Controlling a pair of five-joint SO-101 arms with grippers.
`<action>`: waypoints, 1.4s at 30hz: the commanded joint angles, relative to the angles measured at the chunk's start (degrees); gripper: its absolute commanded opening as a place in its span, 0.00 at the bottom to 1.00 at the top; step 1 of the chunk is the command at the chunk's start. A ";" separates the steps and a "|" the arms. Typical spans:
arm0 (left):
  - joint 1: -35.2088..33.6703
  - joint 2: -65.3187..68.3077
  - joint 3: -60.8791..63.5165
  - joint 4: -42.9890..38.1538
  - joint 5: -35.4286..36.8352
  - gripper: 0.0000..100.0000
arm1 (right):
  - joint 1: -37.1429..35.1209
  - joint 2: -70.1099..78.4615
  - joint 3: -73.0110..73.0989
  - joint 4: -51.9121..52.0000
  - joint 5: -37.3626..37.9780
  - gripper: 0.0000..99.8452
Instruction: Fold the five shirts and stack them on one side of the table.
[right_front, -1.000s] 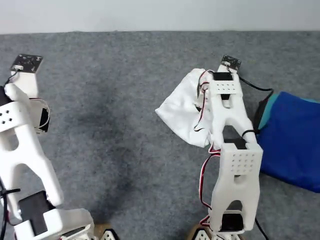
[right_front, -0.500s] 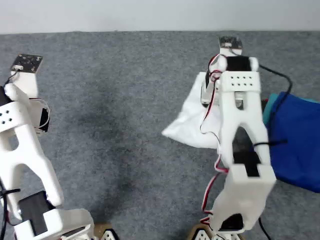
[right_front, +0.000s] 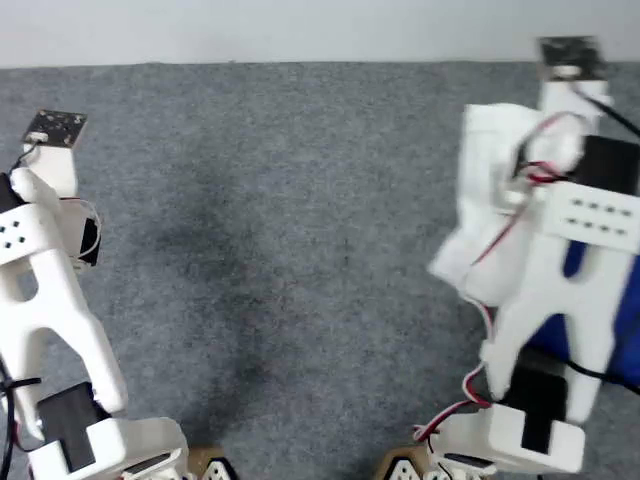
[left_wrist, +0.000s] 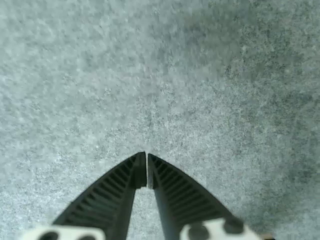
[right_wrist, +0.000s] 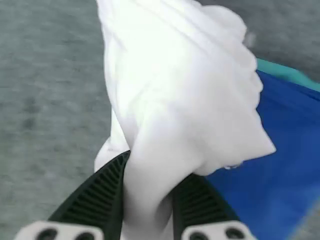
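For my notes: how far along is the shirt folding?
Looks done: a blue cloth shirt lies on the grey table, a teal edge beside it. In hand: the right hand is shut on a bunched white cloth shirt near it. To do: set it down; the left hand is shut, empty. Further shirts cannot be counted.

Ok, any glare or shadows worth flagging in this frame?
Right wrist view: the white shirt glares, folds washed out near its middle. High view: soft shadows on the mat, mid-table. Left wrist view: mostly even light, a darker patch farther out.
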 joint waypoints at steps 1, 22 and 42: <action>-0.09 -2.99 0.04 1.32 0.26 0.01 | 7.08 -1.80 -1.49 2.24 6.15 0.01; -0.09 -3.08 -0.13 1.32 0.26 0.01 | 27.03 12.70 -1.93 -10.24 26.20 0.34; 0.00 -3.08 -0.13 1.32 0.26 0.01 | 14.90 25.10 -1.49 -17.80 23.91 0.01</action>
